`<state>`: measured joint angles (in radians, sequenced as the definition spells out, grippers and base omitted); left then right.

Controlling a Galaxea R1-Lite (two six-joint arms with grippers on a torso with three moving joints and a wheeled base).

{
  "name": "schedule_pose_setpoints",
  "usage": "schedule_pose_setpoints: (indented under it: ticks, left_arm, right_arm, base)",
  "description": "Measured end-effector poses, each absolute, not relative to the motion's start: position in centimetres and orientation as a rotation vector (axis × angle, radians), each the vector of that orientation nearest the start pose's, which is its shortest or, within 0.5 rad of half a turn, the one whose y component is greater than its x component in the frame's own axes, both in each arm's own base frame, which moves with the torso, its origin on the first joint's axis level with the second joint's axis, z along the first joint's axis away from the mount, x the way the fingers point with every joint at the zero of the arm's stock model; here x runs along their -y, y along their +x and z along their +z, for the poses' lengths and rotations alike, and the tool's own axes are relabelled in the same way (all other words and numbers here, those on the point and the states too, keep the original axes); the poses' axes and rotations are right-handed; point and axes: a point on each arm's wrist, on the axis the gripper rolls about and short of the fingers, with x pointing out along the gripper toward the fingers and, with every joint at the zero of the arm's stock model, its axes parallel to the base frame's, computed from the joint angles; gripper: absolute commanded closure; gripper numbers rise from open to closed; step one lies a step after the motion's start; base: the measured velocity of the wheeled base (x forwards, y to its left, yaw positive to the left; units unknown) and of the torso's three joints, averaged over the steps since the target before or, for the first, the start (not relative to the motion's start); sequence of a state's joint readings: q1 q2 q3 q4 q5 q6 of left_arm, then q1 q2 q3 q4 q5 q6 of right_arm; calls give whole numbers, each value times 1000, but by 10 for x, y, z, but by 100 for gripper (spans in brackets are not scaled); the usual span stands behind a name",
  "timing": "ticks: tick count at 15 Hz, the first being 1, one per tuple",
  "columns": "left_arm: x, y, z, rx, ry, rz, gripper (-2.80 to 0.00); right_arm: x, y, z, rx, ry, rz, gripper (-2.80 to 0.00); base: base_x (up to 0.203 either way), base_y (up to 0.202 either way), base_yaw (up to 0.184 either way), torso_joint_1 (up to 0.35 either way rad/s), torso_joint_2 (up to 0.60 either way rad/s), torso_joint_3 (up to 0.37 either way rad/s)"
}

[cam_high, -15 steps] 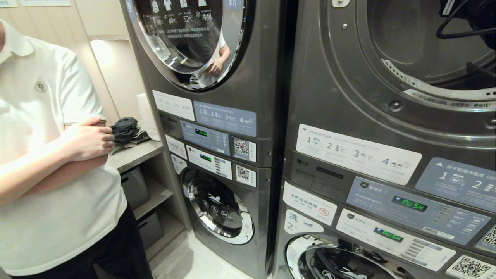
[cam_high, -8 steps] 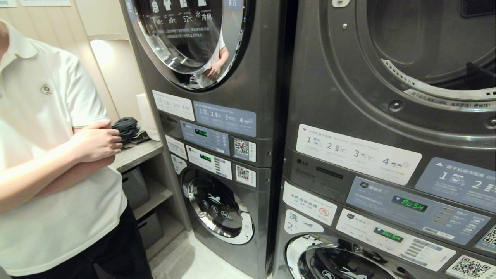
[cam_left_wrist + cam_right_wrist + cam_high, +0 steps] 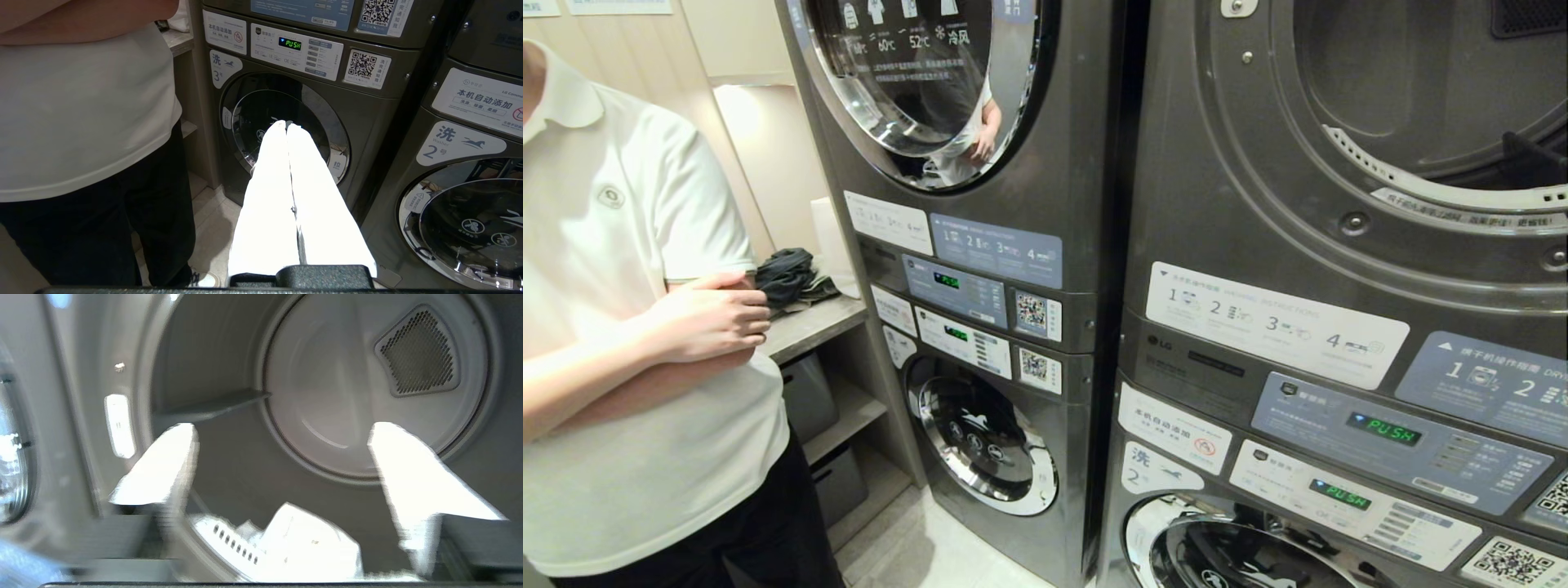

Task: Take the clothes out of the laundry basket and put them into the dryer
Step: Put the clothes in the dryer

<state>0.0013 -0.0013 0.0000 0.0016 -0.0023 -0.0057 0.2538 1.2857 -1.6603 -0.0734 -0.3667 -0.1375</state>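
At the mouth of the dryer, on the upper right of the scene, the right gripper points into the drum with its two white fingers spread wide and nothing between them. That fits a hand that has let a piece go: a white garment lies low at the near lip of the drum, just under the fingers. The drum is pale grey and smooth, with a round back wall, a perforated vent at the far side and a dark ridge along its wall. No laundry basket shows in any view. The left gripper hangs parked low, fingers pressed together and holding nothing, facing a washer door. A person in a white shirt stands at the left with arms folded.
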Motion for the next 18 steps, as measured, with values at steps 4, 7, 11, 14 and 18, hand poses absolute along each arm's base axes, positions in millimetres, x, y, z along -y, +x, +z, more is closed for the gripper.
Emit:
schedule_pose_setpoints:
  ticks: [4, 7, 11, 14, 18]
  left_arm:
    - [0, -23, 75, 0, -6, -1, 0]
    - [0, -23, 75, 0, -5, -1, 0]
    - [0, -23, 75, 0, -6, -1, 0]
    - [0, -23, 75, 0, -5, -1, 0]
    - [0, -23, 75, 0, -6, -1, 0]
  right_arm:
    - [-23, 115, 436, 340, 1, -71, 0]
    - [-21, 102, 378, 155, -34, 0, 0]
    - [-14, 75, 251, -178, -97, 33, 0]
    - [-5, 40, 159, -351, -136, 42, 0]
    - [0, 12, 96, -353, -134, 84, 0]
  base:
    - [0, 0, 0, 0, 0, 0]
    - [0, 0, 0, 0, 0, 0]
    - [0, 0, 0, 0, 0, 0]
    - [0, 0, 0, 0, 0, 0]
    - [0, 0, 0, 0, 0, 0]
